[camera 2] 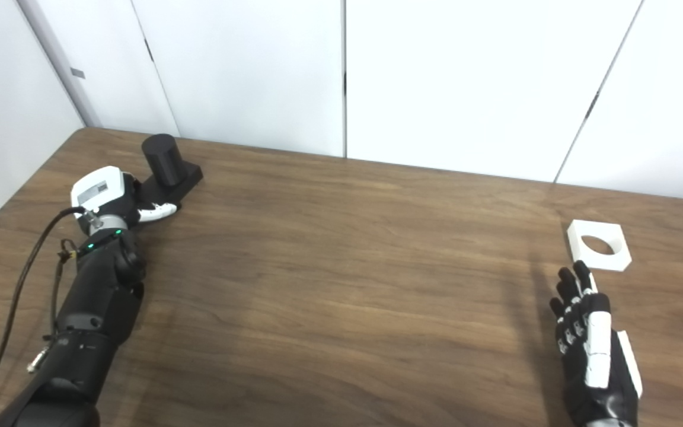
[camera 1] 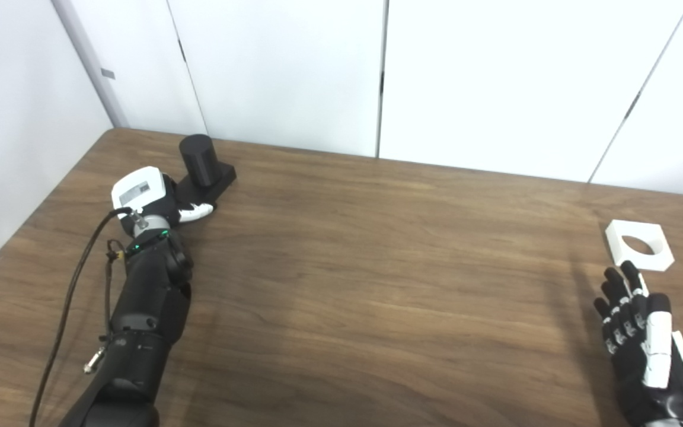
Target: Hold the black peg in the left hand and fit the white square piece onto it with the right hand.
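Note:
The black peg, a short upright cylinder on a flat black base, stands on the table at the far left. My left hand is at the near end of that base, its thumb lying along the base's front edge; its fingers are hidden behind the hand. The white square piece, with a round hole in it, lies flat at the far right. My right hand is open just in front of it, palm facing left, its fingertips close to the piece's near edge.
The brown wooden table runs back to white wall panels. A black cable hangs along my left forearm. The white piece also shows in the right eye view.

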